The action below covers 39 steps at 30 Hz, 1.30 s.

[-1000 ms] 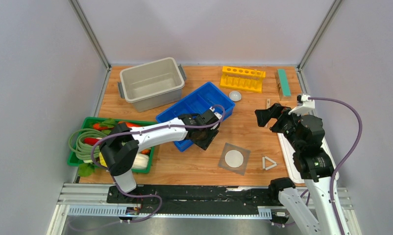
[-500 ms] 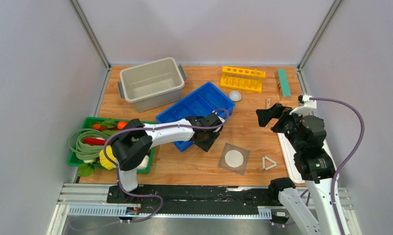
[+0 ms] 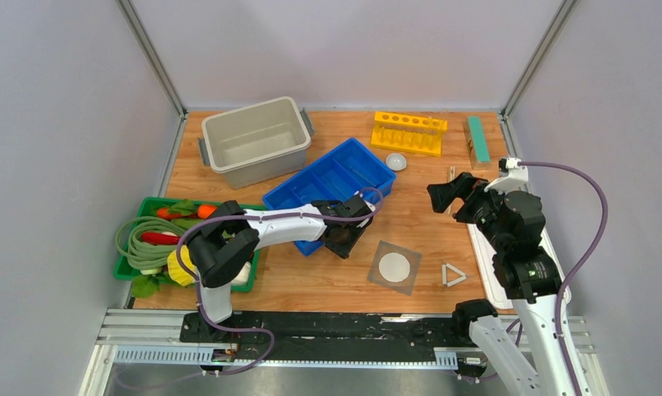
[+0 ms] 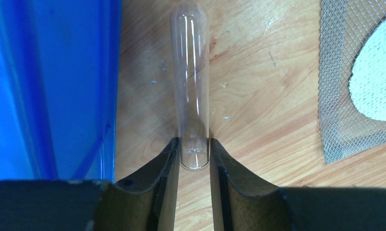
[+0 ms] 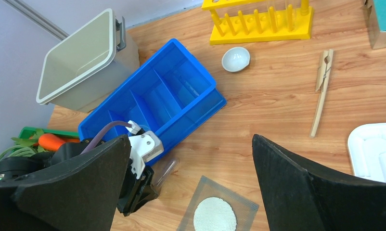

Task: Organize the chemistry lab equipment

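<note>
Left gripper [image 4: 194,144]: the fingers sit on either side of the open mouth of the test tube [image 4: 191,72]. Both pads appear to touch the glass, so I read this as clamped on the tube at its rim.

The tube lies flat on the table [image 4: 263,57] at the centre of the left wrist frame, its rounded end toward the top edge. It is just beside the wall of the blue bin [image 4: 51,86] at left; they do not touch.

Handling (judgement): thin glass, so light, stiff, smooth and fragile. The round body will roll, and it can slide between flat pads. My hold is at the very end, so the long body may pivot down on lifting. A hold nearer the middle would carry it level. Squeeze gently, since the rim is the part most likely to chip.

Right edge of that frame: the grey mesh [image 4: 335,96] with its white disc [image 4: 374,82], apart from the tube. It looks flat and thin, probably best taken by an edge.

Right gripper [image 5: 191,144]: spread wide, nothing between the fingers.

Farther up the top view: the small round dish [image 3: 396,162], then the yellow rack [image 3: 409,134], the likely home for the tube.
</note>
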Each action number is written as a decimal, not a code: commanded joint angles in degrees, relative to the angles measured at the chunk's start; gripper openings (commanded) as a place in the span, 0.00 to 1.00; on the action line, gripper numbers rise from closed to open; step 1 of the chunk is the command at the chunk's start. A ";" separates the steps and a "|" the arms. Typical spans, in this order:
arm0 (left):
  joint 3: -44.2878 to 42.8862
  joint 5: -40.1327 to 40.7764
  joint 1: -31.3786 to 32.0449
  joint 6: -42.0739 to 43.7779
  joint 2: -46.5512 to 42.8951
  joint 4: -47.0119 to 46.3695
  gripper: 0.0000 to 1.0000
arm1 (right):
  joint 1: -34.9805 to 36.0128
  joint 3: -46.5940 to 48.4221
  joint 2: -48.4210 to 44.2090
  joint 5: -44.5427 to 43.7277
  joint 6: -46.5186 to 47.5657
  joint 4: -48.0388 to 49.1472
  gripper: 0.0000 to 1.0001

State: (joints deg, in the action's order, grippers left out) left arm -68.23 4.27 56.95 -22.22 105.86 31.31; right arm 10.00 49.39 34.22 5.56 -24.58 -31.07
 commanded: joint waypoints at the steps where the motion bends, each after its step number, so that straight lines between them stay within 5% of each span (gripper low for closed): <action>1: 1.60 -1.20 0.36 -0.02 -1.44 -1.95 0.29 | 0.02 -2.09 0.41 4.79 -3.71 1.89 1.00; 9: 6.61 -3.92 0.36 2.52 -12.51 -7.40 0.22 | 0.11 -3.42 7.96 23.68 -6.27 -1.01 0.94; 19: 15.66 -12.08 0.36 9.55 -27.19 -16.19 0.18 | 0.11 -3.86 17.28 41.18 -5.57 0.13 0.55; 29: 19.45 -18.68 0.44 13.51 -34.06 -20.94 0.17 | 3.00 -3.95 25.28 48.57 -6.01 1.80 0.58; 39: 20.85 -23.25 0.44 14.13 -35.55 -23.13 0.17 | 7.14 -2.01 29.41 46.65 -5.39 1.45 0.61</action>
State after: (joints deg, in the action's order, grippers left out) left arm -48.25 -15.94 57.04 -9.56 72.99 11.75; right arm 16.58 45.41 63.02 51.96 -30.20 -31.57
